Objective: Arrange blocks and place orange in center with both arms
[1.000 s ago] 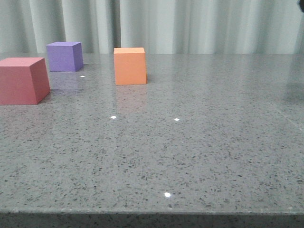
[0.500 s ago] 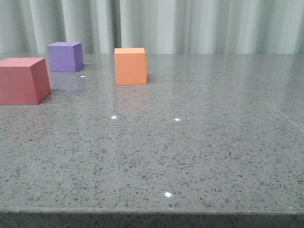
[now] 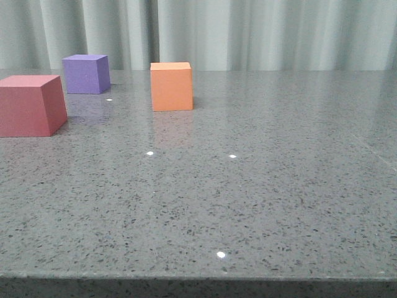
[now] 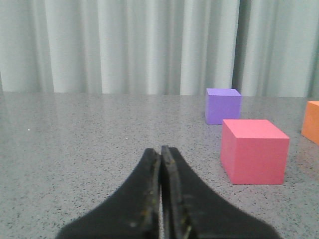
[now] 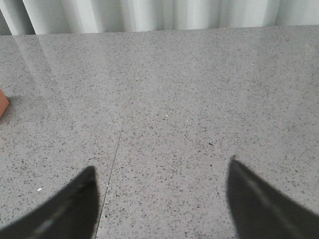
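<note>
Orange cube upright, right of purple and red | left gripper closed, empty | right gripper wide, empty

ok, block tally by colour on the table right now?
orange block: 1
pink block: 1
purple block: 1
total: 3, all sitting apart on the table, none held
</note>
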Tool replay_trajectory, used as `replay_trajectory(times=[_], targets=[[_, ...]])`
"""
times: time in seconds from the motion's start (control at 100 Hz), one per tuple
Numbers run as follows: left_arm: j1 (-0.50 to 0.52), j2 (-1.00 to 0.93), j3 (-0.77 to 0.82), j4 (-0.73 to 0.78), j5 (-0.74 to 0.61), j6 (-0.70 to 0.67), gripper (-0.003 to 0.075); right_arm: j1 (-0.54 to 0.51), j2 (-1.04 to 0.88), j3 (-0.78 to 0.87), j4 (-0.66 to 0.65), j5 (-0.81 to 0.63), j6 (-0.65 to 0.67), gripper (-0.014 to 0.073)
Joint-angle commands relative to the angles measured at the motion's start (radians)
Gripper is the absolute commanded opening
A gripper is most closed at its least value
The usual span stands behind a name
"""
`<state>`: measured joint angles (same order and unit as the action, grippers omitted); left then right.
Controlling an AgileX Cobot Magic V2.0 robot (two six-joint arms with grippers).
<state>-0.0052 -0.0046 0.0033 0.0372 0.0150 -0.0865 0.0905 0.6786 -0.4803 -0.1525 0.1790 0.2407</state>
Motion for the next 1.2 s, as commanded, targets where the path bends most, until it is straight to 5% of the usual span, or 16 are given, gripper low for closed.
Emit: replay_trajectory(times=[0.0,0.17,0.71,1.19], targets=[[0.003,-0.037,0.042,-0.006,-0.079,-0.003,-0.0020,-0.006,-0.005,-0.025,-0.013,-0.089,-0.006,0.0309],[0.003,-0.037,0.042,-0.006,-0.080,-0.003,-0.0020,-0.006,-0.005,-0.025,-0.013,-0.082,-0.006,-0.0074],[0.003,-0.019,-0.050,-0.096,-0.108,-0.003,-0.0020,-0.006,-0.005,-0.025,-0.013,-0.072,-0.006,-0.0069],[0.003,0.450,-0.697,-0.135,0.540,-0.003,-0.0020,-0.006,-0.005,-0.025,-0.013,-0.072,-0.006,-0.0069]])
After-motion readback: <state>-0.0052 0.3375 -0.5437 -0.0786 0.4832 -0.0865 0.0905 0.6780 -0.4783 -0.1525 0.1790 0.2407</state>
